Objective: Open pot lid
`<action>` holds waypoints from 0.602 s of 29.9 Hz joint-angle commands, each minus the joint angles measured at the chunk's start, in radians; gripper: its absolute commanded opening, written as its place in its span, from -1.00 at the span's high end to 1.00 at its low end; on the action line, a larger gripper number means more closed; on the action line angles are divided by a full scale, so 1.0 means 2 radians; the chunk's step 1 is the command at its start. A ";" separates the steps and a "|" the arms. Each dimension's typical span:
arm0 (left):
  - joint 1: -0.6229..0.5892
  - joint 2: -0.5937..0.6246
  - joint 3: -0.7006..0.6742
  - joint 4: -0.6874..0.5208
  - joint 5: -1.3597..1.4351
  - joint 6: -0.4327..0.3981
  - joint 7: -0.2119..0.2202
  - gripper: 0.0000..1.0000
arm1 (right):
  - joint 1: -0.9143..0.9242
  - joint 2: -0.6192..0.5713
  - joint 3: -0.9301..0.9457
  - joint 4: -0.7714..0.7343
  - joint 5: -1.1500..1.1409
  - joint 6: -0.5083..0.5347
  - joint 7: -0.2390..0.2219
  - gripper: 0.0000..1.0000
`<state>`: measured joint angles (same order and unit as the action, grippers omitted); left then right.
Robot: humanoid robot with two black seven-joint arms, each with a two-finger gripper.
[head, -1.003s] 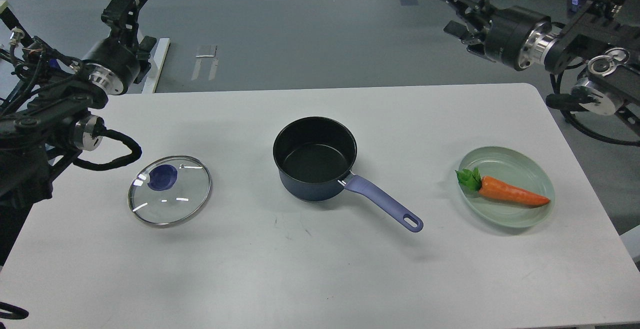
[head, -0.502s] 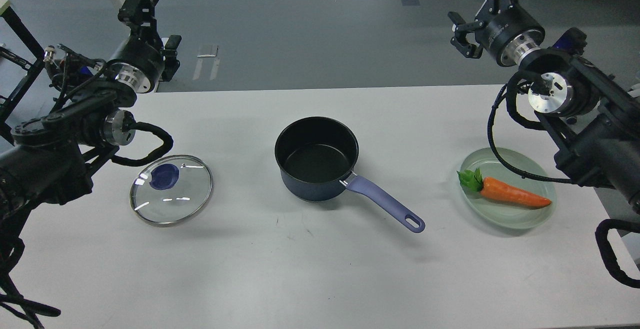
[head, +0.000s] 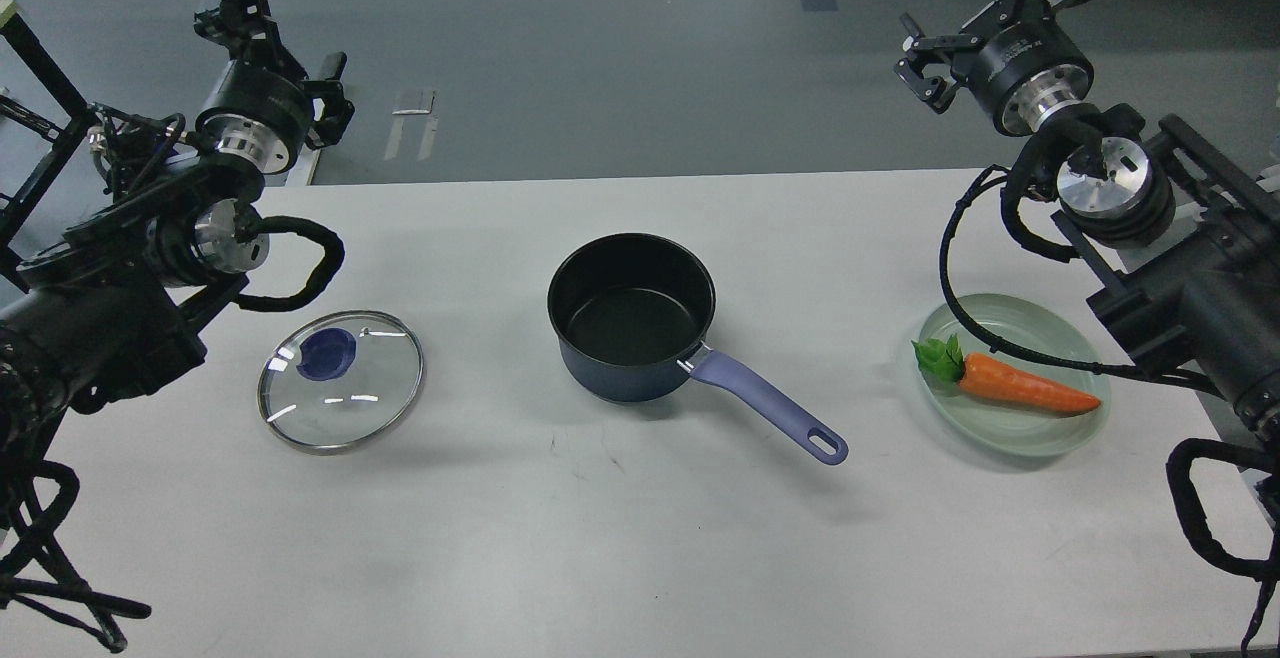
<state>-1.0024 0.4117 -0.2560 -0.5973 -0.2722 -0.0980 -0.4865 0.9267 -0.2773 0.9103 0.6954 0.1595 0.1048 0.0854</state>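
White table (head: 640, 558) fills your view, operator, and it carries everything. Your two black arms sit raised at either side, beyond its far corners. The left gripper (head: 245, 0) is up at the top left, dark and end-on, holding nothing, and I cannot tell how far its fingers are parted. The right gripper (head: 985, 8) is up at the top right, also empty, and its fingers are wide open. Dead centre you have the dark pot (head: 631, 316), uncovered, its purple handle (head: 768, 406) pointing toward the near right. To its left, well apart, the glass lid (head: 341, 380) rests on the table. On the right sits a pale green plate (head: 1030, 435) with a carrot (head: 1008, 384) lying on it.
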 commanded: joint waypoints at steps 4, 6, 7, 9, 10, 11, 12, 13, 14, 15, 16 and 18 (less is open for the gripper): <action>0.012 -0.001 -0.012 -0.012 -0.006 -0.026 0.001 -0.99 | -0.015 0.003 0.026 -0.010 0.005 0.016 -0.001 -0.99; 0.026 0.001 -0.018 -0.028 -0.013 -0.043 0.001 -0.99 | -0.026 0.002 0.032 -0.009 0.008 0.030 -0.001 -0.99; 0.032 0.002 -0.021 -0.033 -0.013 -0.048 0.001 -0.99 | -0.030 0.002 0.036 -0.009 0.008 0.033 -0.001 -0.99; 0.044 0.004 -0.023 -0.043 -0.013 -0.058 0.001 -0.99 | -0.038 0.003 0.044 -0.007 0.008 0.035 -0.001 -0.99; 0.048 0.007 -0.023 -0.046 -0.013 -0.061 0.002 -0.99 | -0.040 0.003 0.045 -0.006 0.008 0.036 -0.001 -0.99; 0.051 0.009 -0.023 -0.048 -0.013 -0.063 0.002 -0.99 | -0.041 0.003 0.045 -0.006 0.008 0.036 -0.001 -0.99; 0.053 0.013 -0.025 -0.049 -0.013 -0.066 0.002 -0.99 | -0.041 0.003 0.046 -0.006 0.008 0.036 -0.001 -0.99; 0.056 0.017 -0.027 -0.049 -0.013 -0.069 0.002 -0.99 | -0.041 0.003 0.046 -0.006 0.008 0.036 -0.001 -0.99; 0.057 0.021 -0.028 -0.050 -0.013 -0.069 0.002 -0.99 | -0.041 0.003 0.046 -0.006 0.008 0.036 -0.001 -0.99; 0.057 0.023 -0.028 -0.050 -0.013 -0.067 0.002 -0.99 | -0.041 0.003 0.046 -0.006 0.008 0.036 -0.001 -0.99; 0.057 0.024 -0.028 -0.050 -0.013 -0.065 0.002 -0.99 | -0.041 0.003 0.046 -0.006 0.008 0.037 -0.001 -0.99; 0.057 0.025 -0.028 -0.050 -0.013 -0.065 0.002 -0.99 | -0.041 0.003 0.043 -0.006 0.008 0.038 0.000 -0.99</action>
<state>-0.8896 0.4568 -0.3119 -0.6969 -0.2992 -0.2307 -0.4838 0.8455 -0.2718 1.0016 0.6836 0.1764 0.1771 0.0836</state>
